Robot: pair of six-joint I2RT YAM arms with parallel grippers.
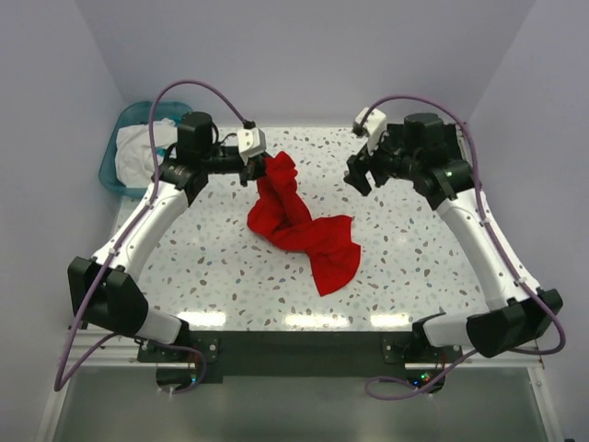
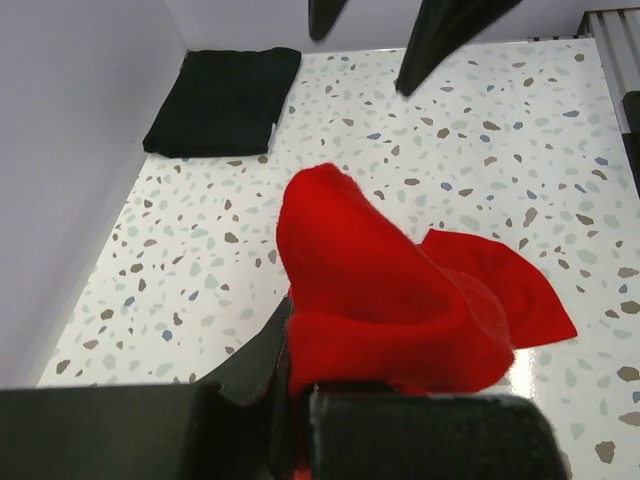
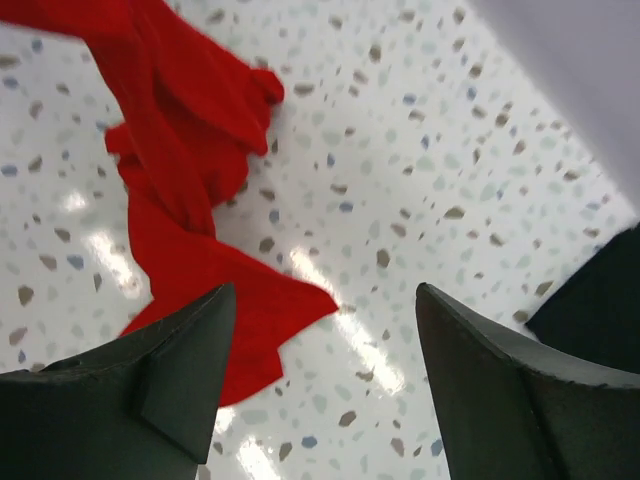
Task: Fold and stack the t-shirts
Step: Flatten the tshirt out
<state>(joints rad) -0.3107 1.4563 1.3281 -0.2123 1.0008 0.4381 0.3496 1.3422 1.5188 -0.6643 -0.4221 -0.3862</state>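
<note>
**Red shirt pinched at one end, other arm empty**

- Left gripper (image 1: 256, 168), upper centre-left of the overhead view: jaws closed on a bunched edge of the red t-shirt (image 1: 299, 226). The wrist view confirms cloth clamped between the fingers.
- The rest of the shirt trails down toward frame centre as a twisted rope, lying on the speckled table (image 1: 202, 267).
- Right gripper (image 1: 361, 170), upper centre-right: jaws spread, nothing in them, hanging just clear of the red cloth.
- Black t-shirt (image 2: 225, 100): folded flat, upper left of the left wrist view, well apart from the red one.

Risks as I read them:
- One-point hold on a twisted shirt. Lifting now would likely tighten the twist, not spread it.
- The pinch holds a wad, so layers may slip out.
- Hems and sleeves are buried in the folds; the right gripper may grab the wrong layer.
</note>
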